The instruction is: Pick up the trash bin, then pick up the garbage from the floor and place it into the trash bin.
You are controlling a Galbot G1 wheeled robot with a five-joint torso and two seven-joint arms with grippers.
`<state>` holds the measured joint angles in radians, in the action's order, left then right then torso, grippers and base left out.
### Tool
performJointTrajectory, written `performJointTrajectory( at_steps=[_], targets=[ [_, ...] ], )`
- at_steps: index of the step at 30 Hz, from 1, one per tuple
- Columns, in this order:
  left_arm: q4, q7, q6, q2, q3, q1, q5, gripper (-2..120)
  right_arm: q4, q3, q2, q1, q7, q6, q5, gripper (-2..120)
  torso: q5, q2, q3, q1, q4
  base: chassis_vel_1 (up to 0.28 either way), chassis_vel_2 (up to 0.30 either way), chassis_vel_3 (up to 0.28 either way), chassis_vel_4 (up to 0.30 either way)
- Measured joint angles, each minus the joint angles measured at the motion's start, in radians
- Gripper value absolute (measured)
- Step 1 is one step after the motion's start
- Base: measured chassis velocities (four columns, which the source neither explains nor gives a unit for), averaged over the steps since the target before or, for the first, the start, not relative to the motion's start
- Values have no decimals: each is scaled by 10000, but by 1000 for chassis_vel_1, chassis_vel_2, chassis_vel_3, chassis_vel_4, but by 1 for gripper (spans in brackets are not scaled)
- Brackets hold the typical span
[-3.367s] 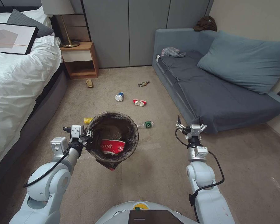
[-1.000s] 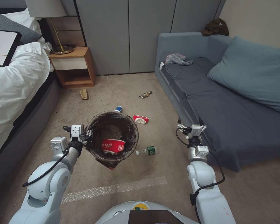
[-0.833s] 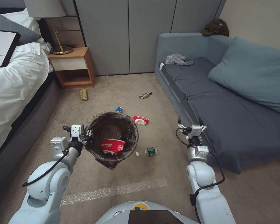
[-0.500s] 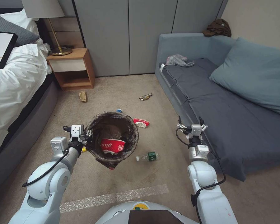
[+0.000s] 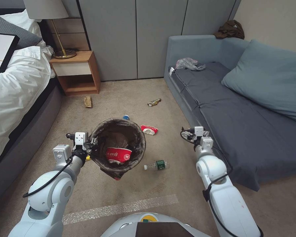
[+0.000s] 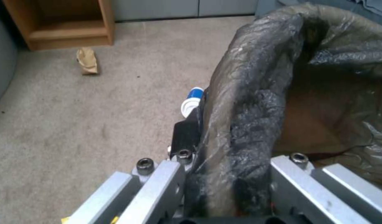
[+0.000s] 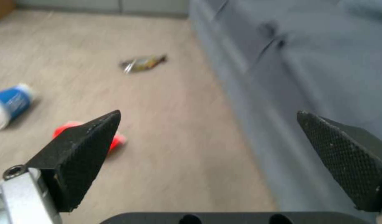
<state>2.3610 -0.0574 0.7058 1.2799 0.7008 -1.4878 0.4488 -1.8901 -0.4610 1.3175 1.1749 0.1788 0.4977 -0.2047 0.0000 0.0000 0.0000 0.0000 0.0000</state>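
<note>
- Nearest the robot, a pale tape strip (image 5: 121, 208) lies across the beige carpet floor (image 5: 174, 184)
- The left claw (image 5: 92, 144) is clamped on the rim of the trash bin (image 5: 136, 131) and holds it up above the floor; in the left wrist view its fingers (image 6: 187, 133) pinch the dark bag folded over the rim
- Inside the bin lies a crushed red-white paper cup (image 5: 118, 154) on the dark plastic bag
- A bit of yellow wrapper (image 5: 88, 158) peeks out under the left wrist
- A clear bottle with a green label (image 5: 156, 165) lies on its side on the floor, just right of the bin
- The right claw (image 5: 186, 133) hangs in the air beside the front edge of the grey sofa (image 5: 240, 131); its two black fingertips (image 7: 87, 137) stand wide apart with nothing between them
- Past the bin, a crushed red-white cup (image 5: 149, 129) rests on the carpet, and a blue-white cup (image 5: 125, 117) shows just behind the bin's far rim
- Farther on lie a shiny wrapper (image 5: 153, 102) near the sofa's corner and a crumpled brown paper (image 5: 87, 101) in front of the wooden nightstand (image 5: 76, 70)
- A bed (image 5: 13, 92) with white covers runs along the left
</note>
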Motion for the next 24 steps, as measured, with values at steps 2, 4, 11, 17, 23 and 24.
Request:
performJointTrajectory(
  at_steps=[2, 4, 11, 17, 23, 24],
  targets=[
    [0, 2, 1, 13, 11, -5, -3, 5, 143, 166, -84, -189, 21, 332, -248, 100, -1, 0, 0, 0, 2, 0, 0, 0, 0],
    [0, 5, 3, 34, 26, -4, -8, 5, 488, 598, -247, -589, 4, 979, -833, 100, 0, 0, 0, 0, 1, 0, 0, 0, 0],
    [-18, 22, 6, 100, 68, 4, -28, 5, 1506, 1969, -523, -1447, -67, 1742, -1322, 100, -1, 0, 0, 0, -1, 0, 0, 0, 0],
    [-63, 42, 3, 137, 140, 14, -31, 5, 2262, 2966, -648, -1885, -178, 2306, -1364, 100, -1, 0, 0, 0, 1, 0, 0, 0, 0],
    [-127, 76, -28, 190, 201, 20, -28, 5, 2999, 3763, -768, -2115, -407, 2464, -735, 100, -1, 0, 0, 0, 0, 0, 0, 0, 0],
    [-127, 76, -28, 190, 201, 20, -28, 5, 2999, 3763, -768, -2115, -407, 2464, -735, 100, -1, 0, 0, 0, 0, 0, 0, 0, 0]
  ],
)
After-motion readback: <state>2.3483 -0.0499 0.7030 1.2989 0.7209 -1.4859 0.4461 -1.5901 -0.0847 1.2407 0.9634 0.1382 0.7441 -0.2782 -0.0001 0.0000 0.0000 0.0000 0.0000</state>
